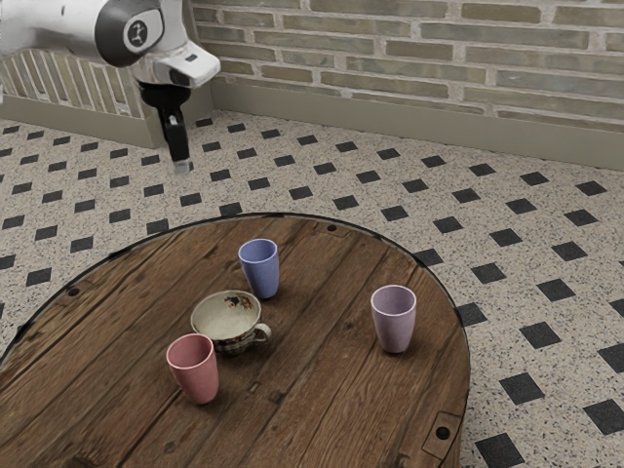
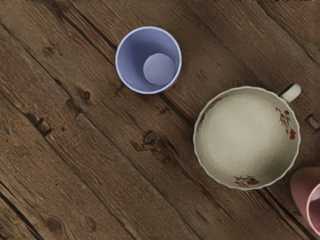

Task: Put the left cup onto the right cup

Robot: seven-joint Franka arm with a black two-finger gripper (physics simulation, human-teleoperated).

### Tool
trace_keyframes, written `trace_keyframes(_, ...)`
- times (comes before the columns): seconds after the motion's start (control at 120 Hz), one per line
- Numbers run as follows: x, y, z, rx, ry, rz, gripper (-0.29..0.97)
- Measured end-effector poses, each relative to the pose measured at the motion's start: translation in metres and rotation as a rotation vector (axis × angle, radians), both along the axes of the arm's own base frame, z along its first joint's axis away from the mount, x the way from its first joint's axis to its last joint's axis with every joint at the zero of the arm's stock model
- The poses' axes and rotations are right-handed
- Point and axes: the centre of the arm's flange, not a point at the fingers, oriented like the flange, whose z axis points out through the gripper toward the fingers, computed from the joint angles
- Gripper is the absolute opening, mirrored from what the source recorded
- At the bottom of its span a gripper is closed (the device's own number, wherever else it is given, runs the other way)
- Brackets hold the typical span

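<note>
Exterior view: claw (image 1: 178,164) empty in the air, three cups and a teacup upright on the round wooden worktop (image 1: 322,400).

The claw hangs pointing down, high above the worktop's far edge on the exterior view's left, well apart from every cup; whether it is open or closed I cannot tell. The pink cup (image 1: 193,368) stands toward the near edge on the exterior view's left, just beside the teacup (image 1: 227,320) but not touching it. The blue cup (image 1: 259,267) stands behind the teacup, toward the far edge. The purple cup (image 1: 394,318) stands alone toward the exterior view's right edge, well apart from the pink cup. From the wrist view, the blue cup and teacup are seen from above, both empty.
</note>
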Motion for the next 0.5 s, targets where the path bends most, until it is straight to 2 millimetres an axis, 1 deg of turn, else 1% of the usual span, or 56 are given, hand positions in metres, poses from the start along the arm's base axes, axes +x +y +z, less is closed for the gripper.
trace_keyframes(0.042,0.004,-0.001,-0.007,-0.008,0.006,-0.007,0.68)
trace_keyframes(0.075,0.010,-0.001,-0.018,-0.012,0.016,-0.010,0.68)
trace_keyframes(0.175,0.043,0.009,-0.072,-0.015,0.061,-0.011,0.68)
trace_keyframes(0.233,0.064,0.004,-0.098,-0.006,0.070,-0.032,0.68)
trace_keyframes(0.283,0.076,-0.001,-0.119,-0.001,0.081,-0.049,0.68)
trace_keyframes(0.383,0.090,-0.008,-0.159,0.006,0.107,-0.079,0.68)
trace_keyframes(0.5,0.100,-0.009,-0.196,0.011,0.116,-0.101,0.68)
